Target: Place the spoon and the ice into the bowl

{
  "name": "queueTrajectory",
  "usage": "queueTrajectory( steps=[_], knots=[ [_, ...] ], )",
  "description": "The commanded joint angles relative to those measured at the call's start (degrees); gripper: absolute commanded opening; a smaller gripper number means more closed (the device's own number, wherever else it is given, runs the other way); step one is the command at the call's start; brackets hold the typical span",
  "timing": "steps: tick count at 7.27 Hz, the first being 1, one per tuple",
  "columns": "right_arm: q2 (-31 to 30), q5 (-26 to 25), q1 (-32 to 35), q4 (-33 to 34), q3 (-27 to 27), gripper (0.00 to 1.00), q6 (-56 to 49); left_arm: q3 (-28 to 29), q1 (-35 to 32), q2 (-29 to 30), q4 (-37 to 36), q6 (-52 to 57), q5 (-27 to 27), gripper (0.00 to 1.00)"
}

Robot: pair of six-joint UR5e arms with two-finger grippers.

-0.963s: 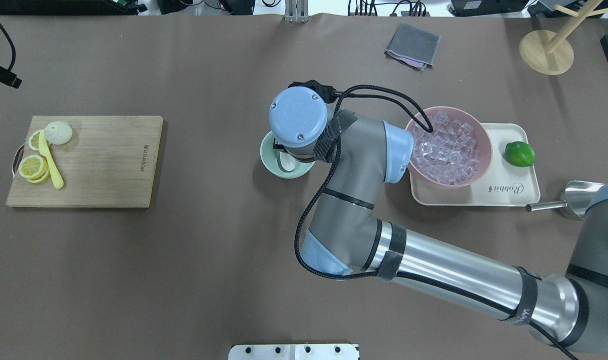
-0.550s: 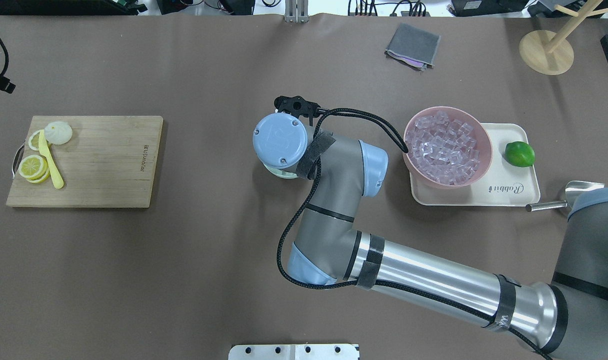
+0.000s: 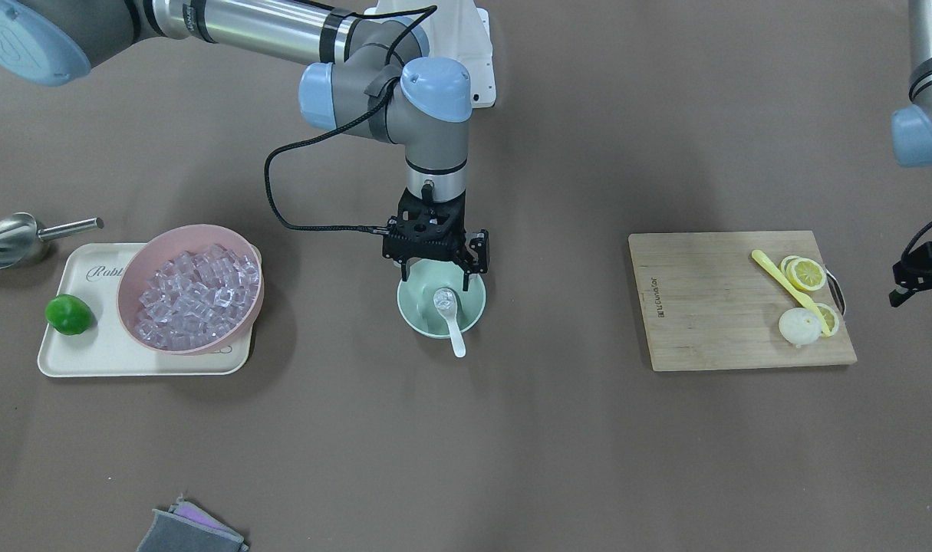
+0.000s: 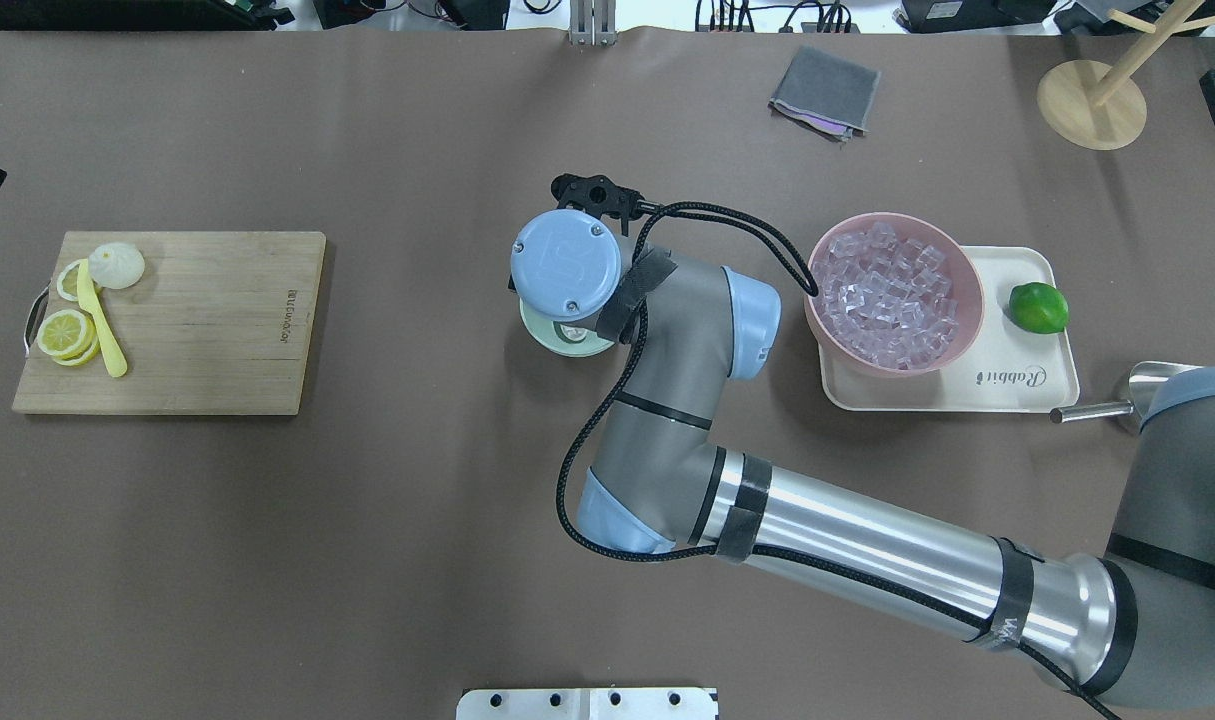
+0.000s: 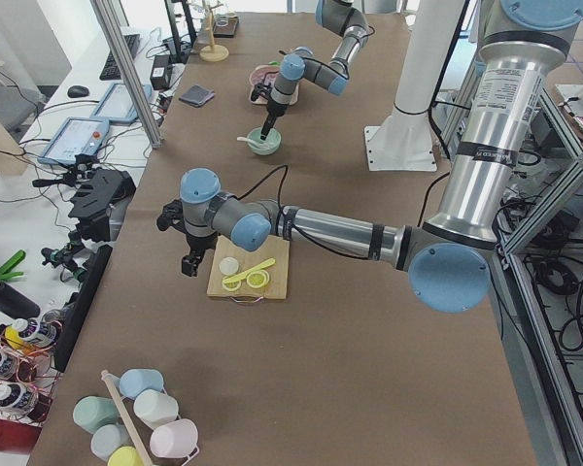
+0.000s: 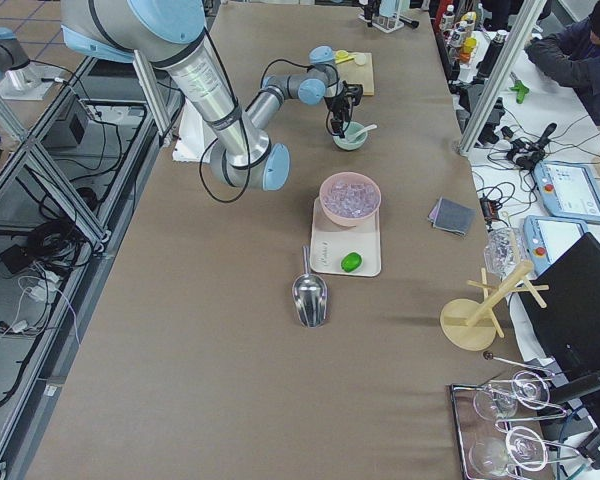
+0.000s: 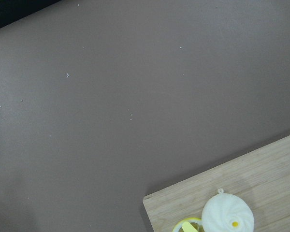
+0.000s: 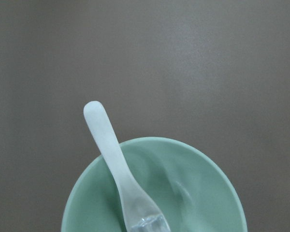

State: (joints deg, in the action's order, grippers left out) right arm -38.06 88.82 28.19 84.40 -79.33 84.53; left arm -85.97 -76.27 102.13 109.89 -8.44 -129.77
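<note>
The mint-green bowl (image 3: pixel 427 322) stands mid-table. The white spoon (image 3: pixel 452 322) lies in it, scoop down in the bowl and handle over the rim. A clear ice cube (image 3: pixel 443 300) sits in the scoop. The right wrist view shows the bowl (image 8: pixel 198 193), the spoon handle (image 8: pixel 106 145) and the ice cube (image 8: pixel 150 224) from close above. My right gripper (image 3: pixel 435 277) hovers just above the bowl's rim, open and empty. In the overhead view my wrist hides most of the bowl (image 4: pixel 565 346). My left gripper (image 3: pixel 917 274) hangs beyond the cutting board; it is open and empty.
A pink bowl (image 3: pixel 243 253) full of ice cubes sits on a cream tray (image 3: pixel 105 353) with a lime (image 3: pixel 69 314). A metal scoop (image 3: pixel 5 238) lies beside it. A cutting board (image 3: pixel 711 307) holds lemon slices and a yellow utensil (image 3: pixel 780 280). A grey cloth (image 3: pixel 189 533) lies apart.
My right wrist has moved left over the mint bowl, now covering most of it in the overhead view. The left gripper has drifted further toward the overhead view's left edge.
</note>
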Motion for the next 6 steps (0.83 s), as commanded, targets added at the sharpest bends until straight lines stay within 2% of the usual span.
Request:
queueTrajectory(
  steps=[1, 2, 3, 4, 6],
  knots=[
    [-1.4, 3.4, 4.4, 0.1, -0.3, 1.0, -4.8, -5.2, -2.1, -7.0, -1.8, 0.1, -1.7, 0.99],
    [-3.1, 5.6, 6.9, -0.2, -0.5, 1.0, -8.7, -8.8, -4.2, -11.3, -2.6, 2.0, -1.7, 0.99],
    [-5.9, 6.7, 9.1, -0.5, -2.2, 1.0, -12.9, -10.5, -6.8, -13.6, -7.3, 8.9, -1.7, 0.99],
    [-9.0, 9.5, 11.7, -0.5, -4.9, 1.0, -16.9, -10.6, -9.9, -13.6, -12.5, 16.2, -1.6, 0.99],
    [-13.3, 15.2, 17.4, 0.1, -8.1, 1.0, -26.3, -11.0, -13.4, -12.7, -19.0, 21.0, -1.5, 0.99]
  ],
)
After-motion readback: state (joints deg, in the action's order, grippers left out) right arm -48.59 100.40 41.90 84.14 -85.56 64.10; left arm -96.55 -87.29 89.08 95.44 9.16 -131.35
